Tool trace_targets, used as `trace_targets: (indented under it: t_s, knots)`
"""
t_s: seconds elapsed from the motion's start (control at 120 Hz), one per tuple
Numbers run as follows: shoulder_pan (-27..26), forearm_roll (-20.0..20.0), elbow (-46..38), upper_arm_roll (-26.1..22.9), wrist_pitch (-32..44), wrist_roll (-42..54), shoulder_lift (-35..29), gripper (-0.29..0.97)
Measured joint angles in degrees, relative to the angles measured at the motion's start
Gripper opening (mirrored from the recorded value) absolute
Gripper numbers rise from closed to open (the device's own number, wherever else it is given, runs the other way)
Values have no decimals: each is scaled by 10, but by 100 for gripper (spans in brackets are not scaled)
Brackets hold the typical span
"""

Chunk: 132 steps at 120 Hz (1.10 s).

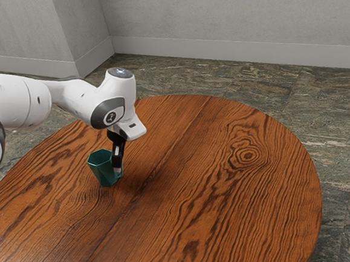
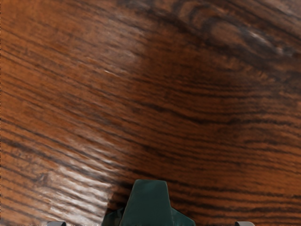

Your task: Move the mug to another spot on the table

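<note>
A dark teal mug (image 1: 103,167) stands on the round wooden table (image 1: 227,181), toward the exterior view's left. My black gripper (image 1: 117,167) reaches down at the mug's side that faces the exterior view's right, fingertips level with its wall. In the wrist view a dark green part of the mug (image 2: 149,202) sits just under my hand, midway between two grey fingertips (image 2: 56,223) that stand far apart and clear of it. The gripper is open around that part. I cannot tell whether it is the handle or the wall.
Bare wood stretches from the mug toward the exterior view's right and front. The table's curved edge (image 1: 315,174) drops to a mottled stone floor (image 1: 331,112). Grey walls stand at the back.
</note>
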Motion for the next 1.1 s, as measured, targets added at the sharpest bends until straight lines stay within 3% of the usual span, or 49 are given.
trace_targets:
  t_s: [0.408,0.792,1.1]
  knots:
    - [3,0,0,2,1,2,-1,33]
    - [4,-1,0,2,4,-3,1,9]
    - [4,2,3,2,-3,-15,-4,2]
